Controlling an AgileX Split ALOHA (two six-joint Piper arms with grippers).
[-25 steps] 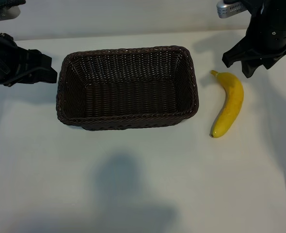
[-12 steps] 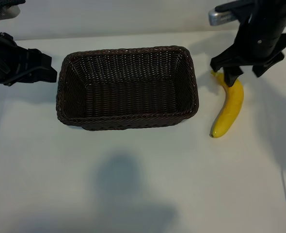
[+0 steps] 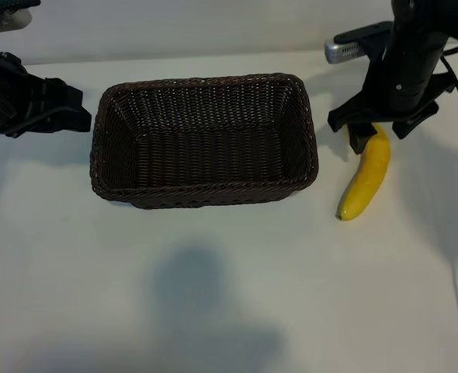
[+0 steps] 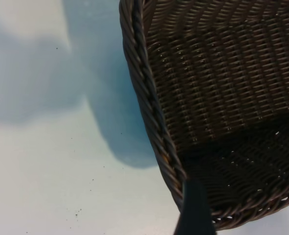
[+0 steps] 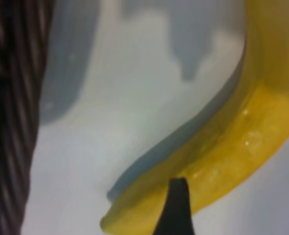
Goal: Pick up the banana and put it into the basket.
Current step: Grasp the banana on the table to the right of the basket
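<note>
The banana (image 3: 364,180) lay on the white surface (image 3: 229,295) just to the right of the basket (image 3: 204,198), apart from it, its blunt end toward the camera and its stem end hidden beneath the right arm; the basket sat near the middle of the surface, its long sides running left to right, its dark woven interior holding nothing that showed.

The right hand (image 3: 381,132) hung over the far, stem end of the banana, pointing straight down, its two dark fingers spread wide with one tip on each side of the fruit; whether either tip touched the skin could not be told from the exterior view; the banana lay flat on the surface, not lifted. In the right wrist view the banana (image 5: 242,147) curved close under the camera, with one dark fingertip (image 5: 176,205) in front of its yellow skin and the basket wall (image 5: 10,122) at the edge.

The left hand (image 3: 54,109) was parked at the left of the basket, near its short wall, fingers apart and holding nothing; its wrist view looked down on the braided rim (image 4: 152,112) and a corner of the weave.
</note>
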